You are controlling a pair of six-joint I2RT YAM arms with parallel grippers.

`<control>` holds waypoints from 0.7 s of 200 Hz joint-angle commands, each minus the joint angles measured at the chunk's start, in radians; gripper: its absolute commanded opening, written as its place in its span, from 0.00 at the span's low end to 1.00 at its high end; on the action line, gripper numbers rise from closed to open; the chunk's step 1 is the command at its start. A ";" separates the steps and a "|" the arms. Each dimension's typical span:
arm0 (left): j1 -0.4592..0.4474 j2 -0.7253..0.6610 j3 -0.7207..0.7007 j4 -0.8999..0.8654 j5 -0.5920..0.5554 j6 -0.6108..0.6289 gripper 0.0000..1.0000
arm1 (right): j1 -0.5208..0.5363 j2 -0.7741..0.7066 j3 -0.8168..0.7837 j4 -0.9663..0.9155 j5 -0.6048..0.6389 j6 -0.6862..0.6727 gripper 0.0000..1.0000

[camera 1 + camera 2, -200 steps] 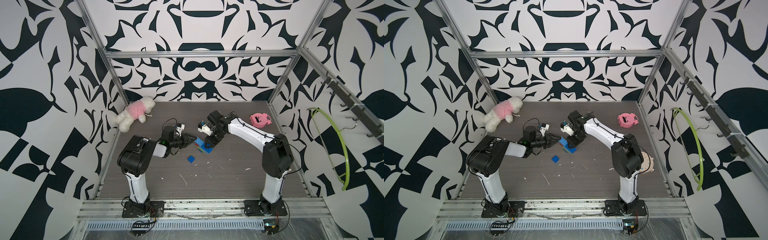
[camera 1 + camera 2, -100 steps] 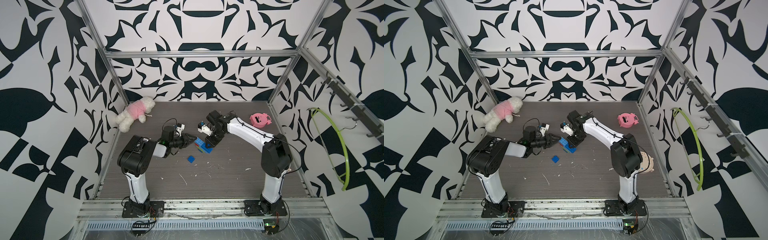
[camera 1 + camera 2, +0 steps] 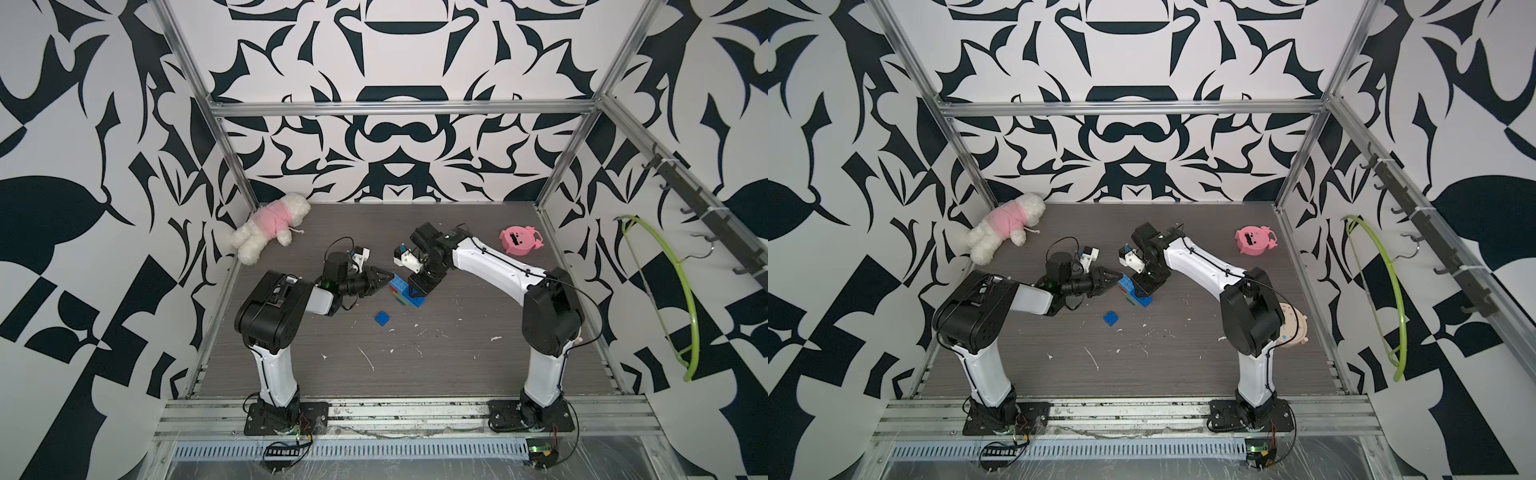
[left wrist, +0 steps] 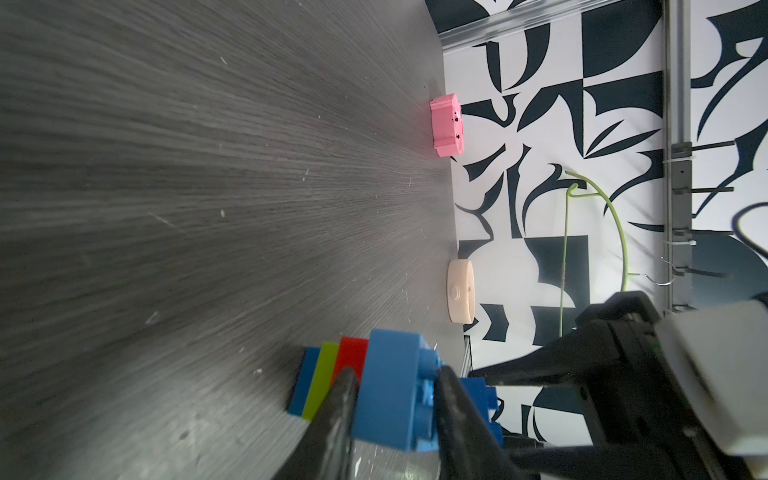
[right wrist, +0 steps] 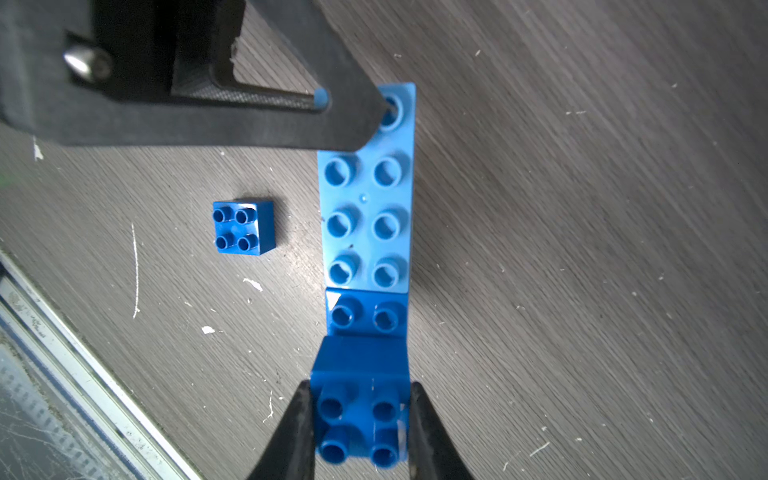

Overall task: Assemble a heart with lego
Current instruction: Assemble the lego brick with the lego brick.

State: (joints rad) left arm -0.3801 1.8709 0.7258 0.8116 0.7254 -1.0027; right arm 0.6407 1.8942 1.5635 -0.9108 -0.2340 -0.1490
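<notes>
The heart [image 3: 404,291] [image 3: 1130,291], a partly joined stack of lego, stands mid-table between both arms. In the left wrist view its layers read blue [image 4: 305,380], lime green [image 4: 326,374], red [image 4: 353,353], with a light blue brick [image 4: 390,390] on top. My left gripper [image 4: 395,399] [image 3: 384,276] is shut on one end of that light blue brick [image 5: 368,216]. My right gripper [image 5: 359,419] [image 3: 417,289] is shut on a dark blue 2x2 brick [image 5: 359,415] at the stack's other end. A loose blue 2x2 brick [image 3: 382,318] [image 5: 244,227] lies on the table nearer the front.
A white plush in a pink shirt [image 3: 270,226] lies at the back left. A pink round toy [image 3: 519,241] sits at the back right and a beige round toy [image 3: 1293,328] behind the right arm. A green hoop [image 3: 681,291] hangs on the right wall. White crumbs [image 3: 365,357] dot the front.
</notes>
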 commanded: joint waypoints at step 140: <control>-0.001 0.008 -0.059 0.042 -0.008 -0.001 0.34 | 0.045 0.043 -0.031 -0.010 0.131 0.045 0.22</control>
State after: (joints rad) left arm -0.3817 1.8709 0.7074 0.8867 0.7246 -1.0061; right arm 0.6804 1.8969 1.5440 -0.8700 -0.1543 -0.1120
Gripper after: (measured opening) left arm 0.339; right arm 0.313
